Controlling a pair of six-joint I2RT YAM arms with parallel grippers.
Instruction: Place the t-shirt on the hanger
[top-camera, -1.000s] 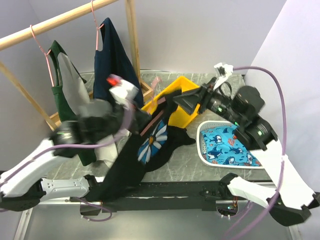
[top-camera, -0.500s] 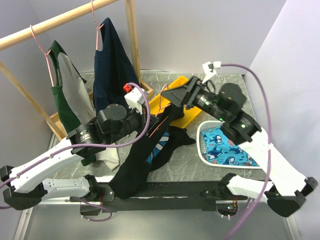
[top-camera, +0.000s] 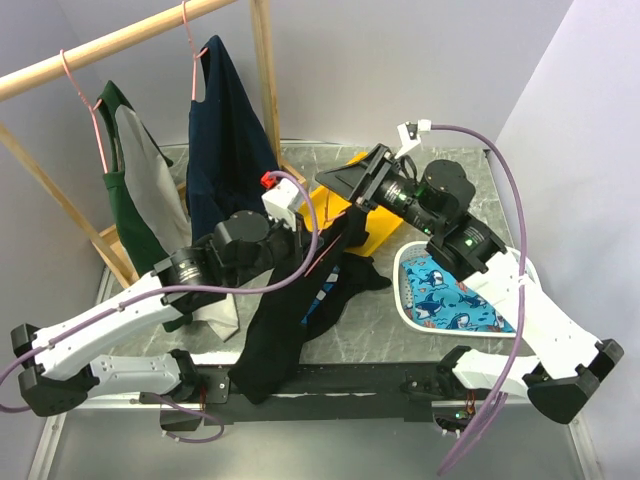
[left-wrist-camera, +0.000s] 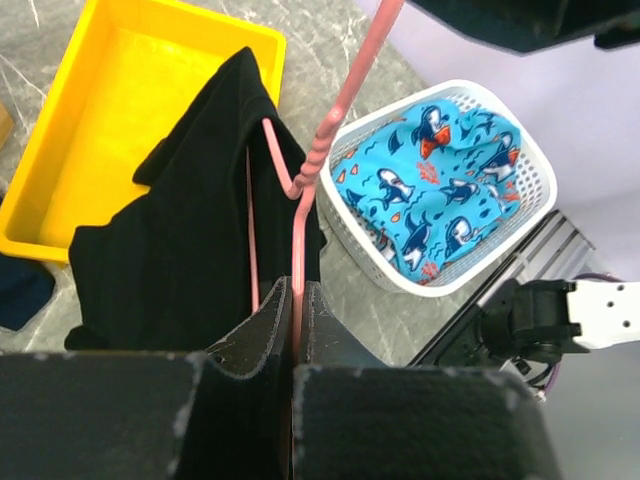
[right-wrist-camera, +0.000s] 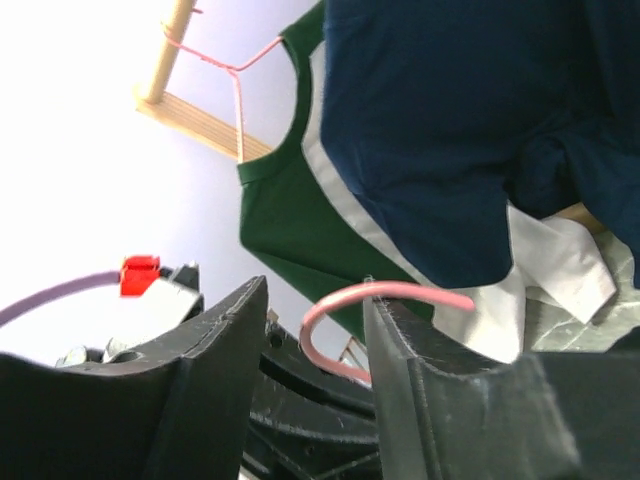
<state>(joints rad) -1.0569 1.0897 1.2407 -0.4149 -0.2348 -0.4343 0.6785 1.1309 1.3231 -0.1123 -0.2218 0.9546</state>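
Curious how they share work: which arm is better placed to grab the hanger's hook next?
Probably the right. The right gripper has its jaws open either side of the hook, while the left gripper is shut on the hanger lower down, holding up the draped t-shirt.

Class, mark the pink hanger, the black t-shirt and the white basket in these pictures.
hanger (left-wrist-camera: 298, 240), left wrist view, on the straight wire below the twisted neck.
t-shirt (left-wrist-camera: 180, 240), left wrist view, on the black body fabric.
basket (left-wrist-camera: 440, 285), left wrist view, on the white lattice wall.
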